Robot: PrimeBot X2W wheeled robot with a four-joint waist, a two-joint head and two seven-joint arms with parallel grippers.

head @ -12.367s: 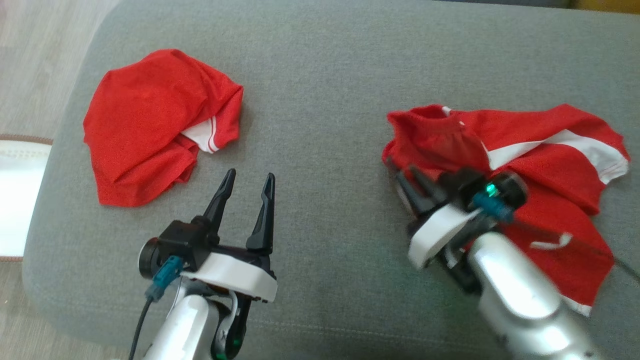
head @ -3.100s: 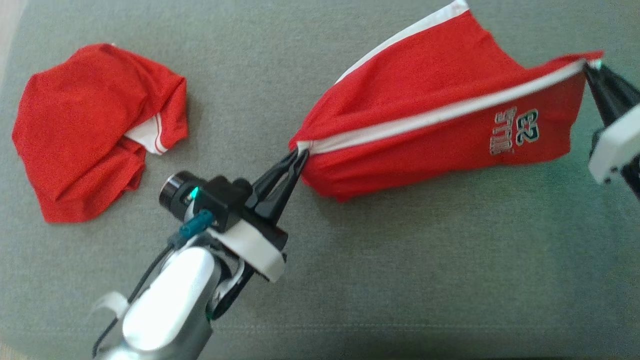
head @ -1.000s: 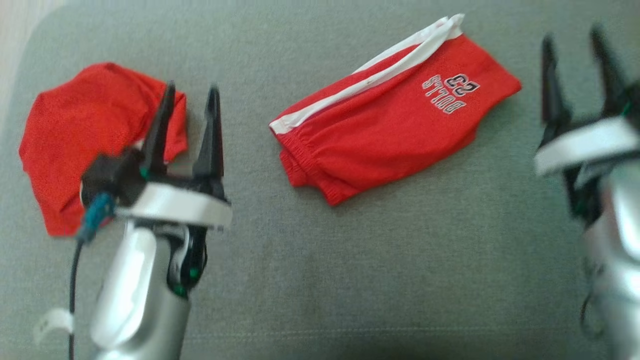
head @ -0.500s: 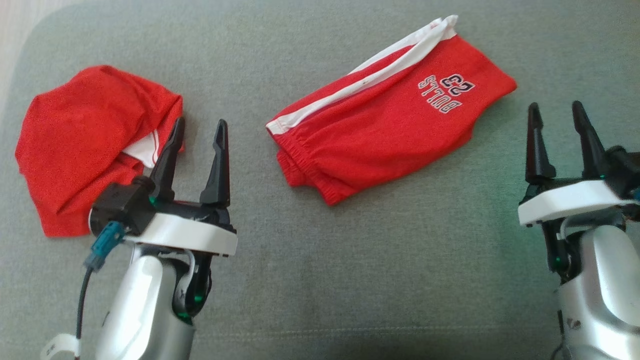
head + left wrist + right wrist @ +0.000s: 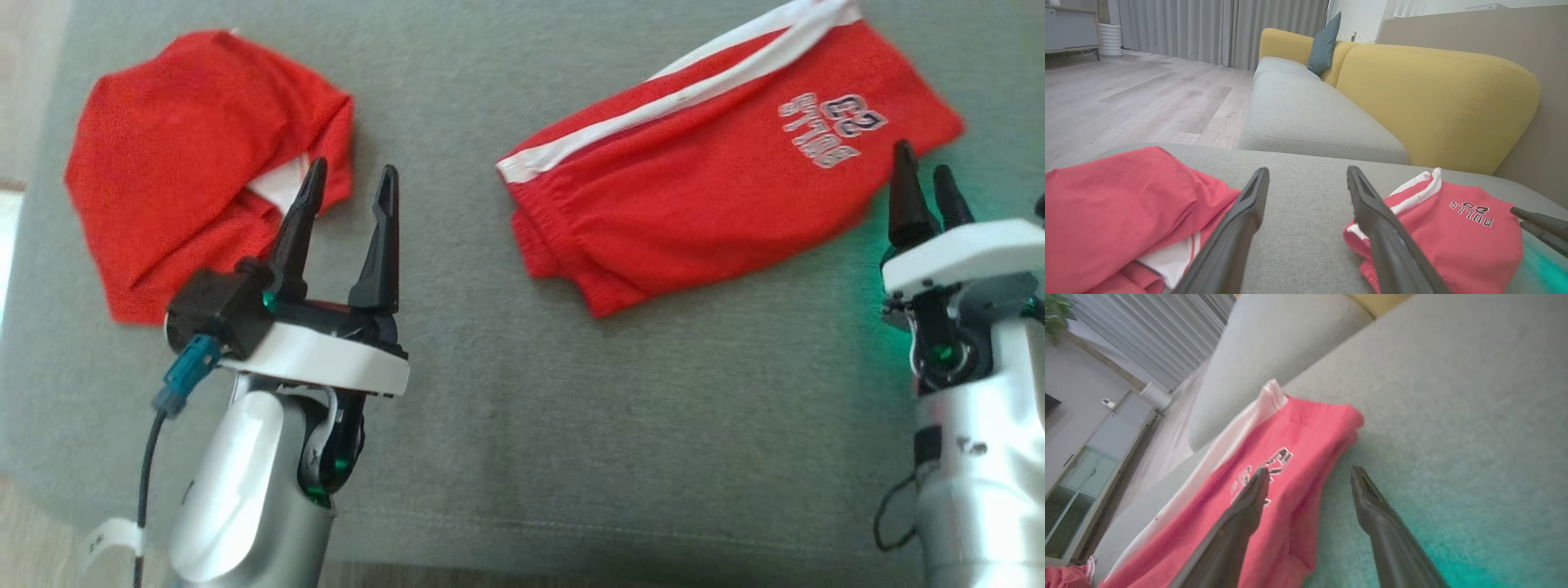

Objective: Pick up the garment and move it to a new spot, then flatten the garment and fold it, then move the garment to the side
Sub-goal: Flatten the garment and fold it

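1. A pair of red shorts [image 5: 718, 171] lies folded on the grey sofa seat [image 5: 620, 408], toward the robot's right. It sits at a slant, with the elastic waistband nearer the middle and the printed end farther right.
2. A white stripe [image 5: 678, 98] runs along the far edge of the shorts, and dark-outlined lettering [image 5: 833, 126] sits near the right-hand end.
3. The left pincer [image 5: 353, 167] is released, its two dark fingers spread wide with nothing between them. It hangs over bare seat between the two pieces of clothing, apart from the shorts.
4. Its fingertips stand just beside a crumpled red garment [image 5: 196, 155] heaped at the seat's left end, with a bit of white showing in the folds.
5. The right pincer [image 5: 922, 159] is released too, and empty. In the right wrist view its fingers are well spread, one overlapping the printed end of the shorts and the other over grey fabric. I cannot tell whether that finger touches the cloth.
6. A green glow [image 5: 878, 269] falls on the seat by that pincer.
7. Beyond the seat stand a yellow backrest [image 5: 1433, 102] and a blue-grey pillow [image 5: 1325, 45], with a wooden floor [image 5: 1126, 94] alongside.
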